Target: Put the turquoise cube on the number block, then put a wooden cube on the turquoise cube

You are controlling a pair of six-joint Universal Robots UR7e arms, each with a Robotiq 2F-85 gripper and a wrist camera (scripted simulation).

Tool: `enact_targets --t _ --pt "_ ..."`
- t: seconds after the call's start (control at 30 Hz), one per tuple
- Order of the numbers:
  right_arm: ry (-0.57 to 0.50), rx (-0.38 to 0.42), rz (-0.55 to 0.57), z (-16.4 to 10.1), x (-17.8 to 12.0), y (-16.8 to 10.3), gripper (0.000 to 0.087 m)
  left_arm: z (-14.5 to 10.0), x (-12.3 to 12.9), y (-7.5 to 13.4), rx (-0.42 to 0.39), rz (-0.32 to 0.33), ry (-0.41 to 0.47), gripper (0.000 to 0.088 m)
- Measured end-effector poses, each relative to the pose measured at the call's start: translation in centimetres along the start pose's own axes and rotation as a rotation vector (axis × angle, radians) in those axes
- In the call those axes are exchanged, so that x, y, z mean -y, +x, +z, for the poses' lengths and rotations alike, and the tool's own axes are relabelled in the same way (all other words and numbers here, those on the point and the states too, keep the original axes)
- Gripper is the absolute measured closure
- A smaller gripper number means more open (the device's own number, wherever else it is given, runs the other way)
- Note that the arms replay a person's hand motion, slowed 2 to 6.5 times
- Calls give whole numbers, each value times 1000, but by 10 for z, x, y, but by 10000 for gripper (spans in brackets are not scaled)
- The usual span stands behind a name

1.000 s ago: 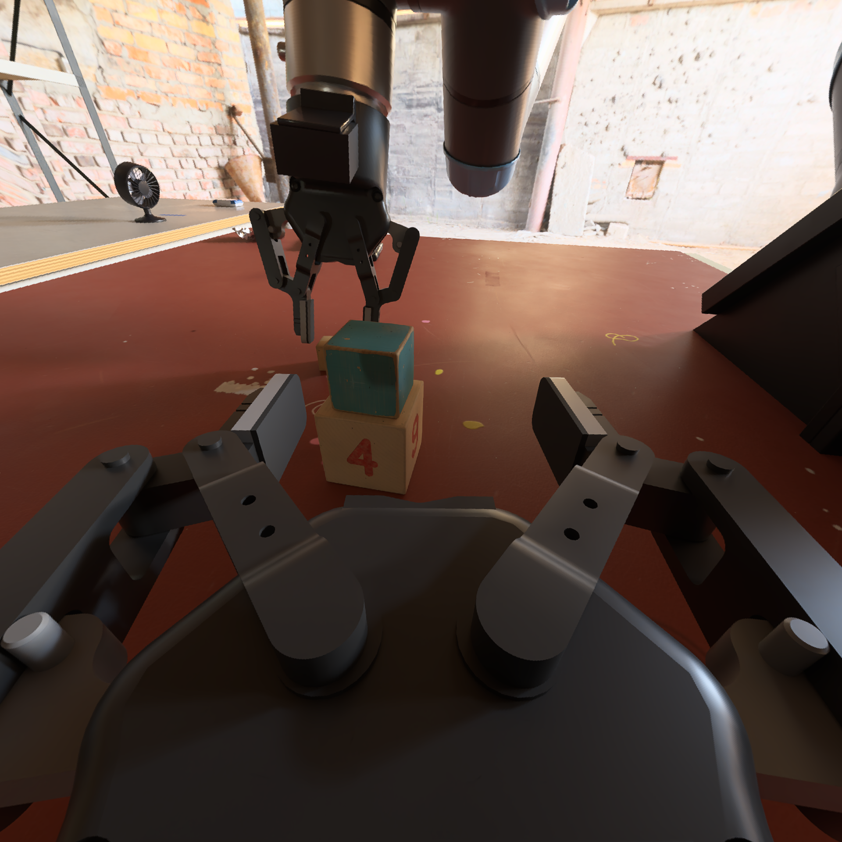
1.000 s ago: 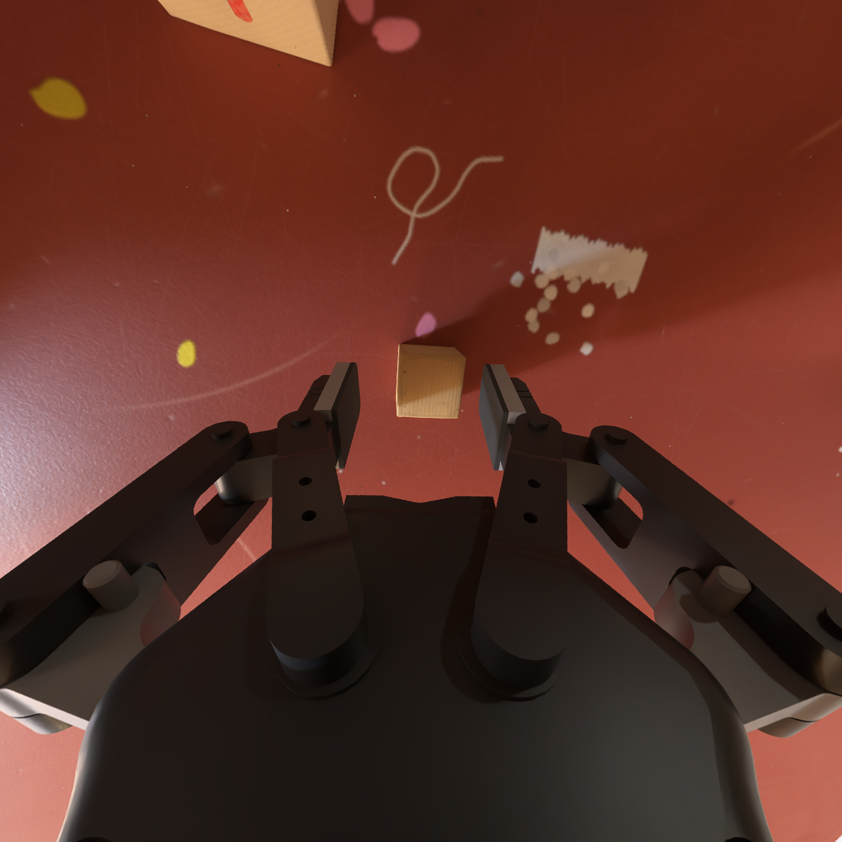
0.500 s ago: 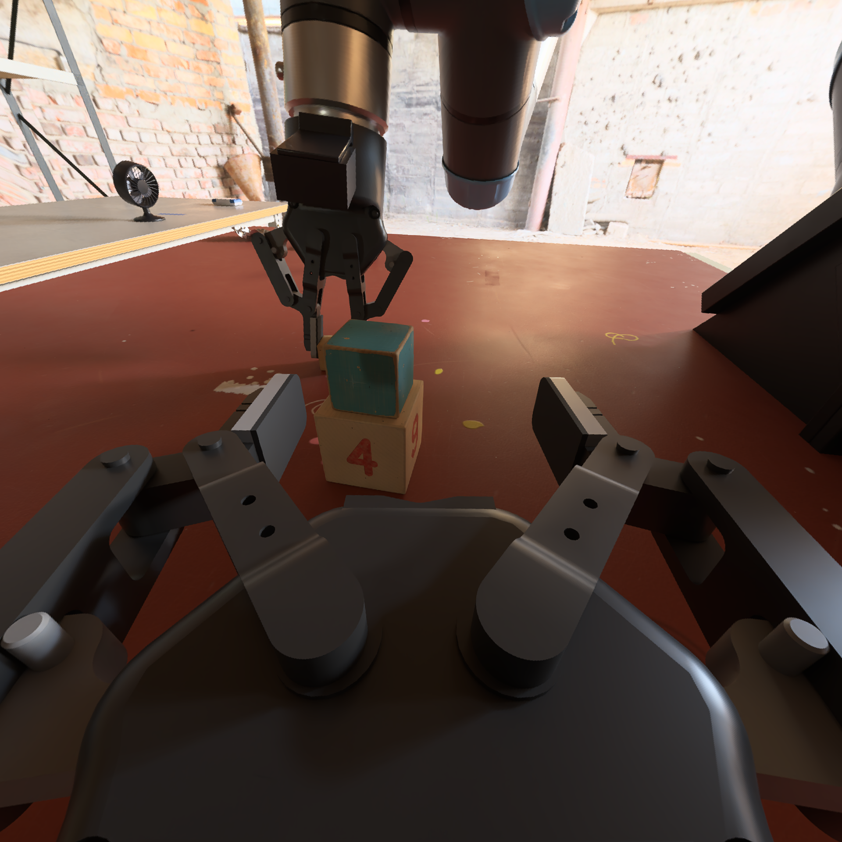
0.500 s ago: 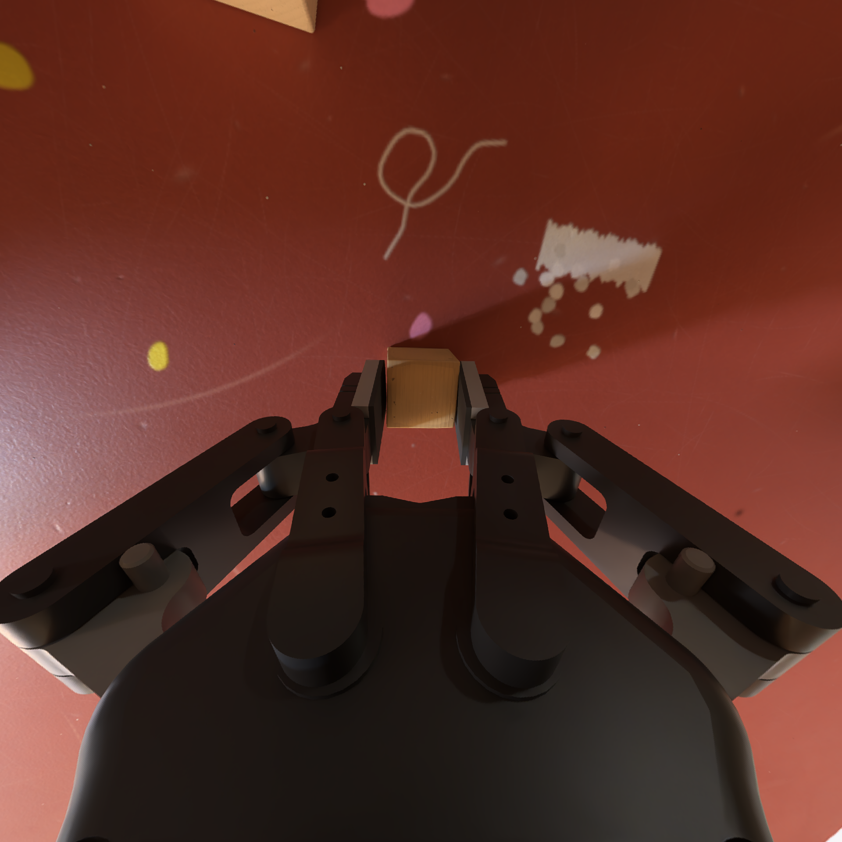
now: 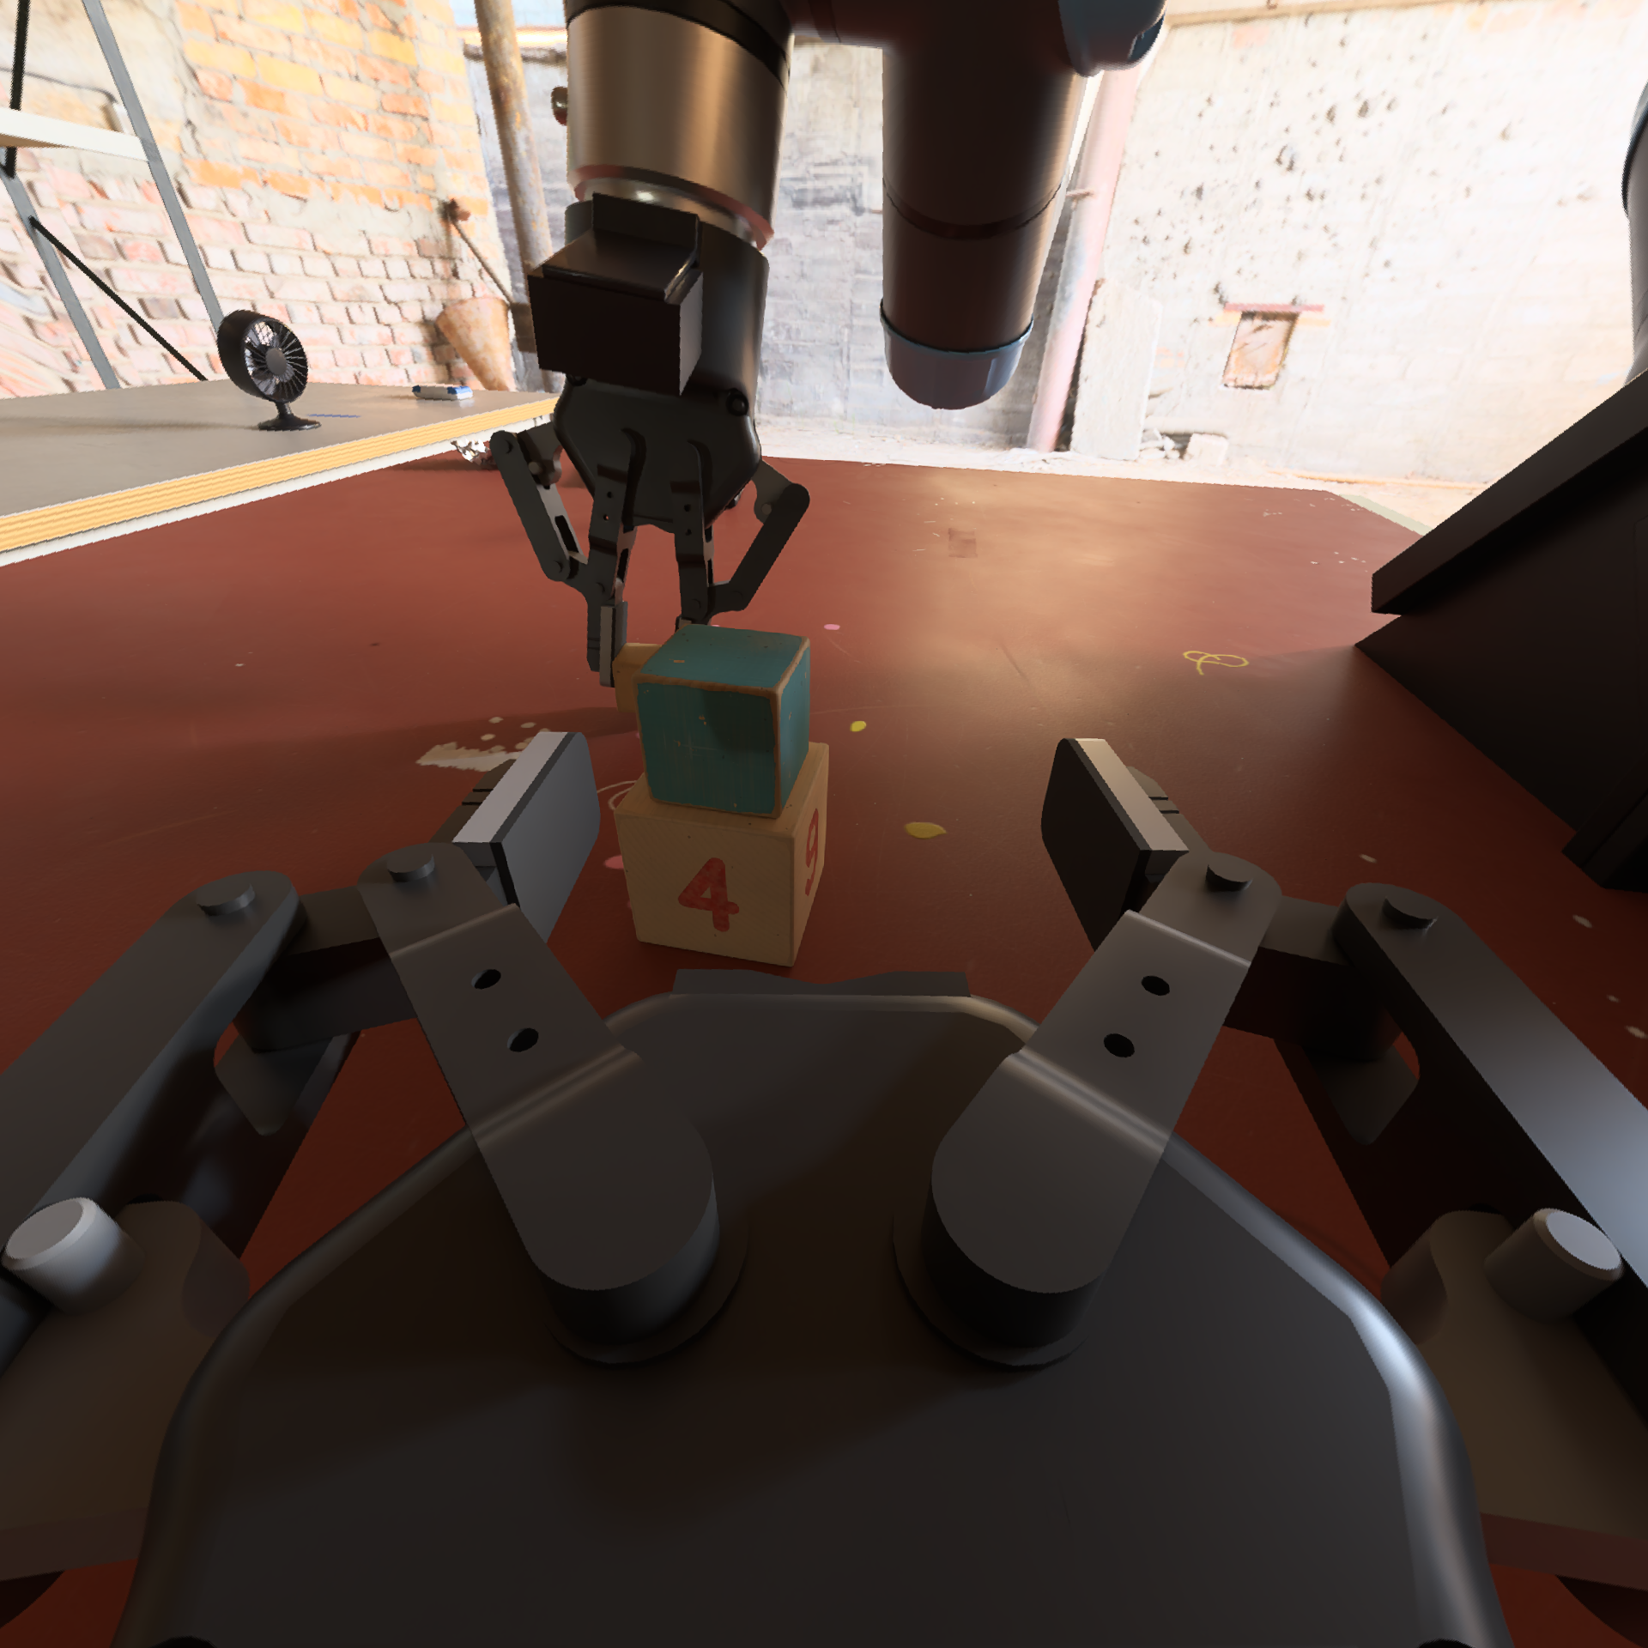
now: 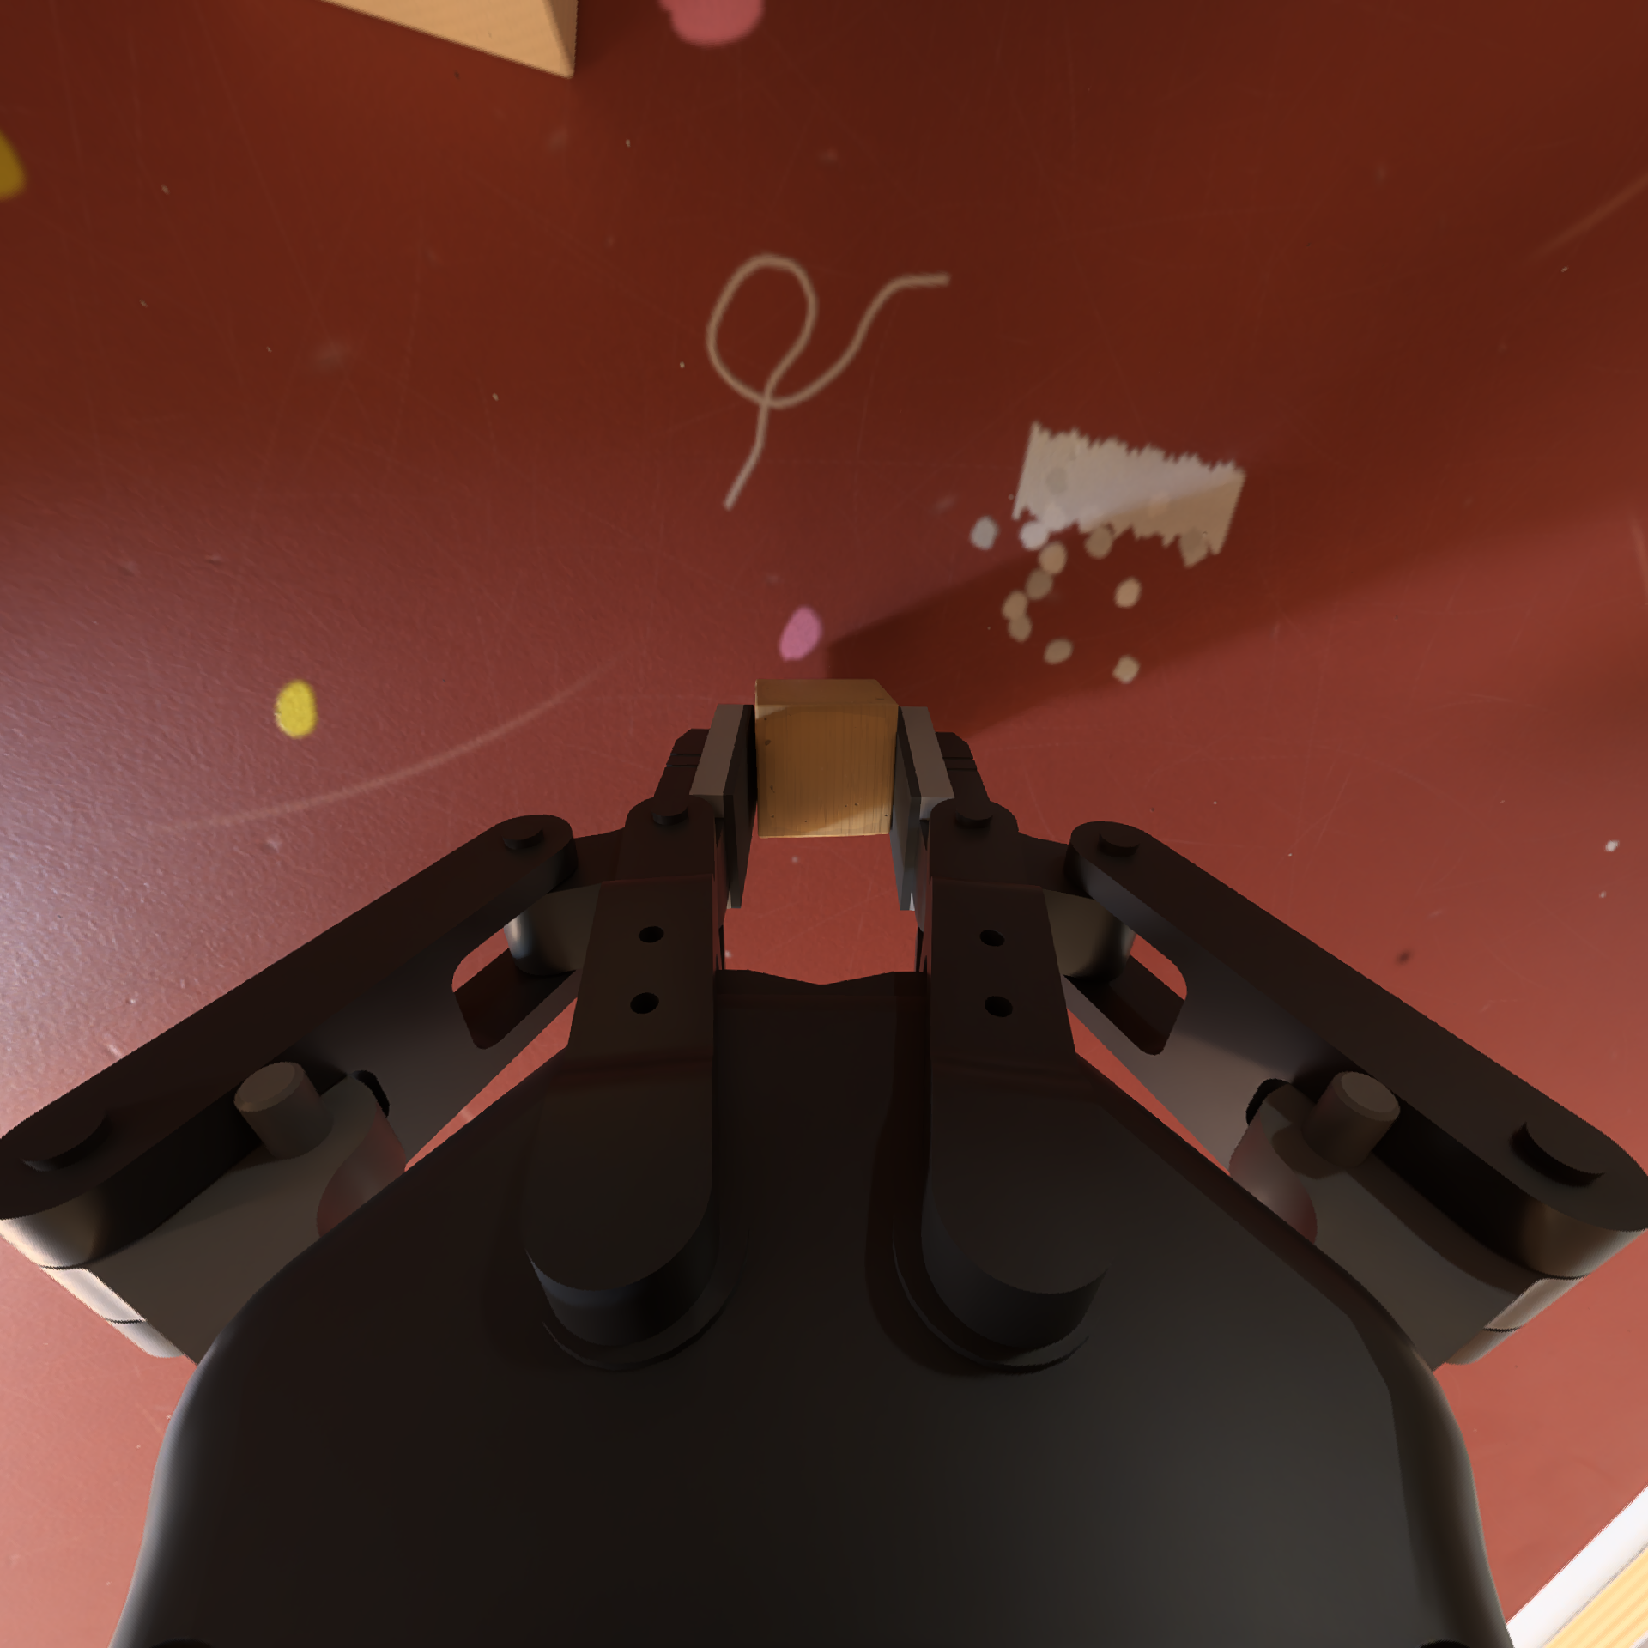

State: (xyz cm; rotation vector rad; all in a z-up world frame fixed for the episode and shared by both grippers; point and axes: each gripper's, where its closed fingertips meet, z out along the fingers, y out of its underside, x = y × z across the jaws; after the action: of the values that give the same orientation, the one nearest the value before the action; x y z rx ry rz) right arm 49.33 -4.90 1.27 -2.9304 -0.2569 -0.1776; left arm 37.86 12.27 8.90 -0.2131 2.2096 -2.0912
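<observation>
Far to the left of the left hand, a small black fan stands on a pale side bench beyond the red-brown table. A torn whitish scrap lies on the table just past the left finger.

The left hand is spread wide and grips nothing; it hangs just above the table, level with the stack. Straight ahead, between its fingertips and a little beyond them, stands the number block, pale wood with red painted figures on its two visible faces. The turquoise cube sits on top of it, turned slightly, its edges worn to bare wood.

Just behind the stack, the right hand points down at the table. In the right wrist view, the right hand is pinched on the wooden cube, a pad pressed flat against each side; whether the cube is touching the table I cannot tell. Ahead of that hand lie a pink spot, a loop of thread and the scrap with pale crumbs; a yellow spot lies to its left.

To the right of the left hand, a small yellow squiggle marks the table near a dark box.
</observation>
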Motion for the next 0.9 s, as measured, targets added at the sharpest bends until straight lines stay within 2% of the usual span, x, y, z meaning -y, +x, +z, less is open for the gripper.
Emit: enact_targets --t 0.43,0.9 --pt "25 -53 88 -31 19 -2 609 0 0 0 0 3 -3 23" --pt "103 -87 185 -77 67 -13 609 0 0 0 2 3 -1 23"
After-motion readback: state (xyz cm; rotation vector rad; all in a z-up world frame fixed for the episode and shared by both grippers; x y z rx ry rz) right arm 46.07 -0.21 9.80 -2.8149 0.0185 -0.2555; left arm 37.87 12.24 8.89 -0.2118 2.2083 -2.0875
